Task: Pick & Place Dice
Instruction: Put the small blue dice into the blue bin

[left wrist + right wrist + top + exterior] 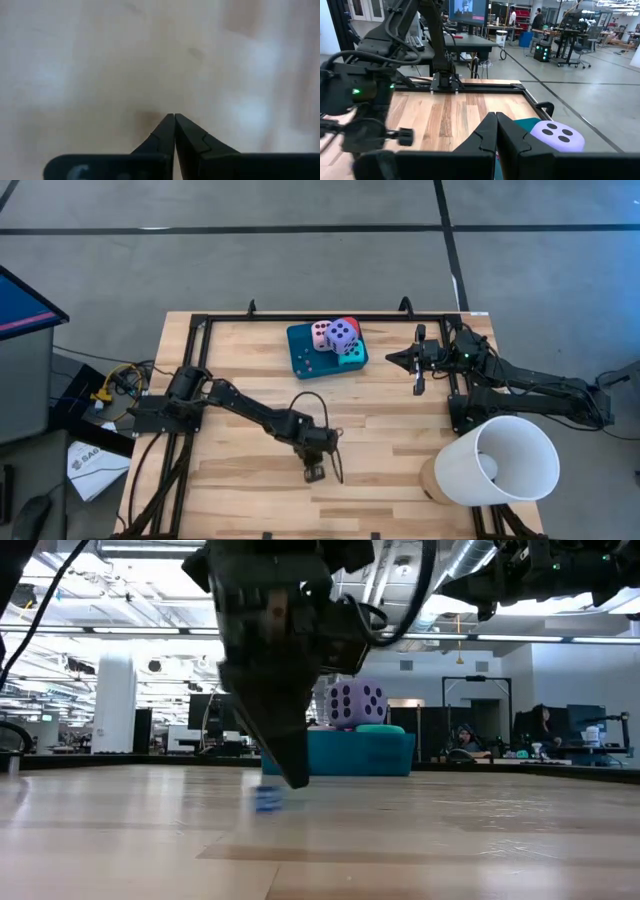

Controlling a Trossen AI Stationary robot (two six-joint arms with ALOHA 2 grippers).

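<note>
Dice (337,338) piled on tray, apart from both closed hands.

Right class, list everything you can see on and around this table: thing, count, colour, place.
Dice: four, clustered on the tray; purple die on top, pink die, red die, turquoise die.
Tray: one, teal, far middle of the table.
Table: one, pale wood.
Lamp shade: one, white, near right corner.
Left end effector: shut, empty, low over the near middle.
Right end effector: shut, empty, right of the tray.
</note>
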